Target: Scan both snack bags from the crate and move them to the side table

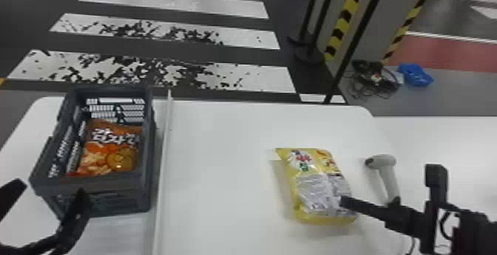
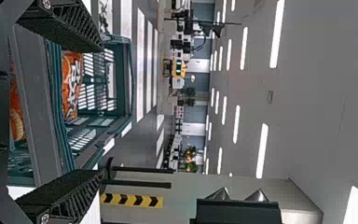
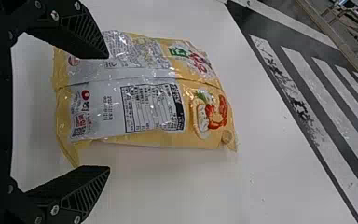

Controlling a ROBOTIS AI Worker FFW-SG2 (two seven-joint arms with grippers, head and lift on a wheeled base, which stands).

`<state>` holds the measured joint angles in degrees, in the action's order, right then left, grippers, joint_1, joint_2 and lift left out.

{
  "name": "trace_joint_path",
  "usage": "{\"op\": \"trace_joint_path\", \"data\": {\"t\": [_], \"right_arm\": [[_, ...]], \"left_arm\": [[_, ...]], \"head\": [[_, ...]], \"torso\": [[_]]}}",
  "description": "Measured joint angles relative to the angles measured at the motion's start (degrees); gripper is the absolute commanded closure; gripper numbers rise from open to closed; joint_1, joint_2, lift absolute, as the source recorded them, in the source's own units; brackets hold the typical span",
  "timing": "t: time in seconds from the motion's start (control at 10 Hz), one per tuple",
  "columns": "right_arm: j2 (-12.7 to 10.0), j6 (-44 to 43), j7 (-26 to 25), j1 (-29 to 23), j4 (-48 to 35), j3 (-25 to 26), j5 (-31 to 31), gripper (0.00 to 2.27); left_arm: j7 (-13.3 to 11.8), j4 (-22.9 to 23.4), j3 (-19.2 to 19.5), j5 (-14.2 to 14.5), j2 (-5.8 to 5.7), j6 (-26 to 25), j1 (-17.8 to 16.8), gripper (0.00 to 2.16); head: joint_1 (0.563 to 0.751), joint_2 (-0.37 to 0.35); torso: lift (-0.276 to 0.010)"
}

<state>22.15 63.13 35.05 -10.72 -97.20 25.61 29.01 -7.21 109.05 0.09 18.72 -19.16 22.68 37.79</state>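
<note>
At the left of the table (image 1: 218,169), an orange snack bag (image 1: 111,149) is lying inside the crate (image 1: 92,189), the left tool (image 1: 51,189) is standing apart at its near side, and the right tool (image 1: 389,189), also parted, is hovering beside the yellow snack bag (image 1: 318,187) lying further right.

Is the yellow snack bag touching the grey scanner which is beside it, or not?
Apart. The head view shows a strip of white tabletop between the yellow snack bag and the grey scanner.

Head view looks forward, down
</note>
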Motion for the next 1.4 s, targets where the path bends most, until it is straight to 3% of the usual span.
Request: {"op": "trace_joint_path", "data": {"t": [0.1,0.2,0.3,0.4,0.6,1.0,1.4], "right_arm": [[0.4,-0.21,0.37,1.02,1.37,-1.24,-0.91,0.19],[0.58,-0.36,0.59,1.67,2.21,-2.2,-1.61,0.44],[0.66,-0.43,1.13,1.92,2.67,-2.83,-2.21,1.04],[0.68,-0.74,1.6,2.0,2.89,-3.27,-3.18,1.89],[0.67,-1.95,2.13,1.91,2.98,-3.95,-5.48,2.24],[0.5,-3.14,5.28,0.38,-0.33,-1.91,-4.83,2.24],[-0.14,-2.59,4.41,-0.14,-3.45,6.06,-0.37,2.24]], "left_arm": [[0.0,-0.05,0.0,0.01,0.0,0.01,-0.01,0.07],[0.01,-0.13,0.0,0.01,0.0,0.03,-0.05,0.07],[0.01,-0.27,0.0,0.01,0.0,0.04,-0.09,0.07],[0.02,-0.4,0.0,0.04,0.0,0.04,-0.16,0.07],[0.03,-0.53,0.0,0.04,0.08,0.04,-0.26,0.07],[0.05,-0.66,0.0,0.05,0.09,0.03,-0.35,0.07],[0.02,-0.6,0.0,0.09,0.09,0.03,-0.26,0.07]], "head": [[0.695,-0.178],[0.695,-0.174],[0.695,-0.169],[0.695,-0.166],[0.695,-0.171],[0.695,-0.165],[0.695,-0.207]], "torso": [[-0.099],[-0.099],[-0.099],[-0.099],[-0.099],[-0.099],[-0.099]]}}
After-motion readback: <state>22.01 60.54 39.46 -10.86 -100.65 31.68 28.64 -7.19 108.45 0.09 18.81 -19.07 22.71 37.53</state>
